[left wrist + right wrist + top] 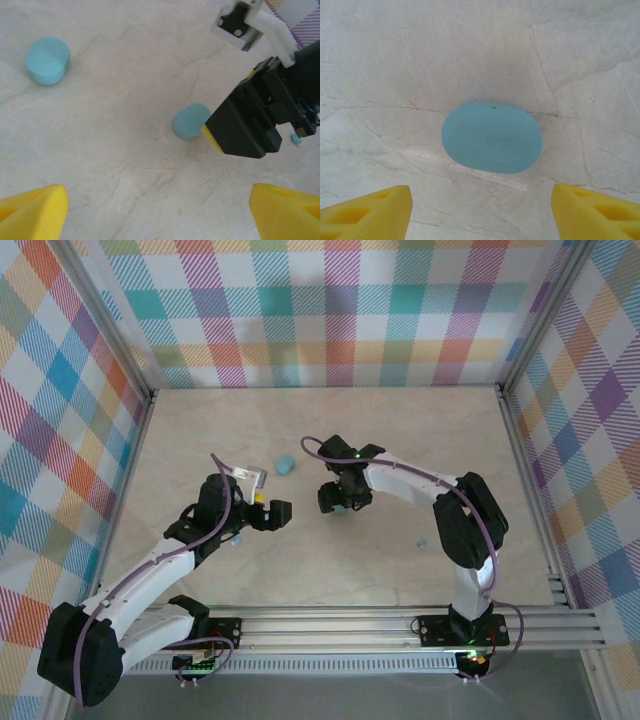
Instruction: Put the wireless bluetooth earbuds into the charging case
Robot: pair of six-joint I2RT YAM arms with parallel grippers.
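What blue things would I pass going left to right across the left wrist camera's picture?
case → second case → earbud, tiny, near the right edge

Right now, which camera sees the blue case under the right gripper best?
The right wrist view: the case sits whole and large. Left wrist shows it partly behind the right gripper; top shows a sliver.

Walls (60, 390) were pastel plaid, the table (400, 440) beige and veined like marble, the oval case (492, 137) and a tiny earbud (297, 140) pale blue-teal, the finger pads (365, 212) yellow, arms (150, 575) black-and-white.
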